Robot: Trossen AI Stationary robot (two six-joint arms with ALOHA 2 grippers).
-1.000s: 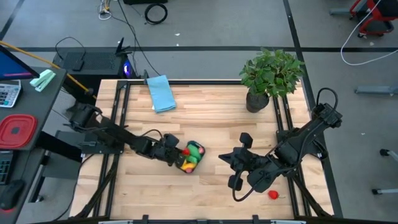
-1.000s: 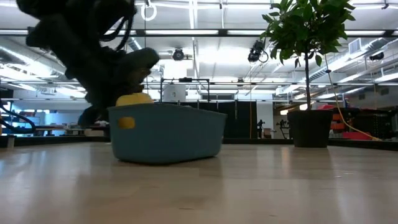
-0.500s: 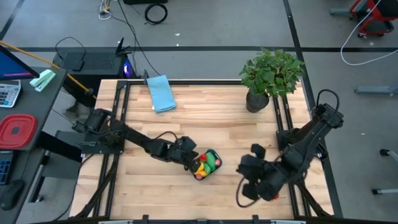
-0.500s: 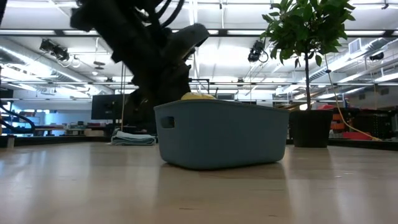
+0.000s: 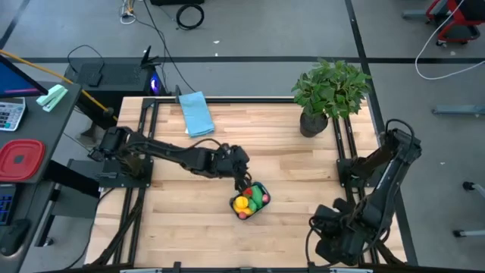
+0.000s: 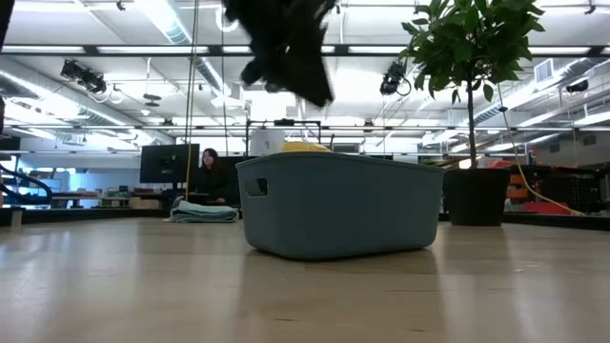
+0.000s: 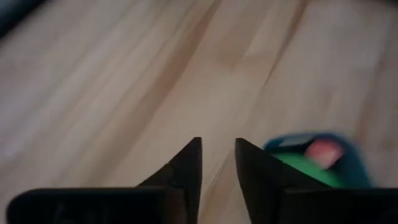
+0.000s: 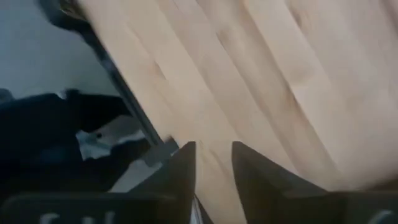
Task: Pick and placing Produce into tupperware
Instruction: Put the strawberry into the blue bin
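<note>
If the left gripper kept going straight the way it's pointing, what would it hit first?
Probably bare tabletop. In the wrist view the left gripper points past open wood, with the teal tupperware off to one side; depth is hard to judge.

Two dark arms over the table

The left gripper (image 5: 242,176) reaches out to the middle — its fingers (image 7: 186,169) are a little apart and hold nothing. The right gripper (image 5: 333,244) sits bent low at the near right corner — fingers (image 8: 180,168) a little apart too.
</note>
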